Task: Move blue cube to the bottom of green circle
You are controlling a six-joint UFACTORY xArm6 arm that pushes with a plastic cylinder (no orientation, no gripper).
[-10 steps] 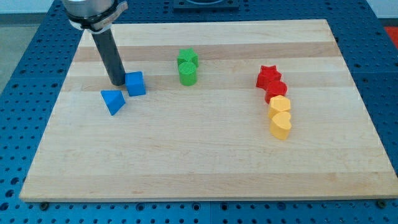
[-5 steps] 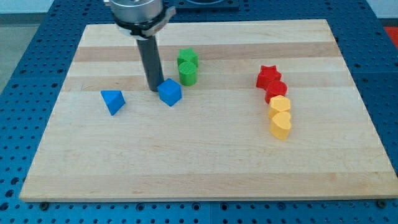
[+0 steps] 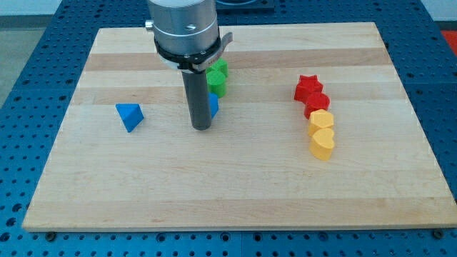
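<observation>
Over at the view's left, a blue triangular block point(image 3: 129, 116) is sitting alone on the wooden board point(image 3: 235, 193), well apart from everything else and playing no part in the job.

Moving right, the arm's dark rod is standing upright near the middle of the board, and its tip point(image 3: 201, 127) is resting on the wood. There is no hand here to open or close: the rod is gripping nothing, only pressing against the blue cube point(image 3: 213, 105), which is peeking out from behind the rod's right edge. Most of the cube is hidden, so I cannot tell exactly how it is turned.

Just above the cube, the green circle point(image 3: 217, 86) is showing beside the rod, with a second green block point(image 3: 219, 69) tucked right behind it toward the view's top. The cube is lying directly below the circle and looks to be touching it or nearly so. To my eye the task is looking almost finished; what may be left is a small nudge to centre the cube under the circle, and the rod pulling clear without dragging it.

Farther right, a red star point(image 3: 308, 87), another red block point(image 3: 317, 103) and two yellow blocks point(image 3: 321, 135) are running down in a touching chain.

No brand, label or writing is readable anywhere.
</observation>
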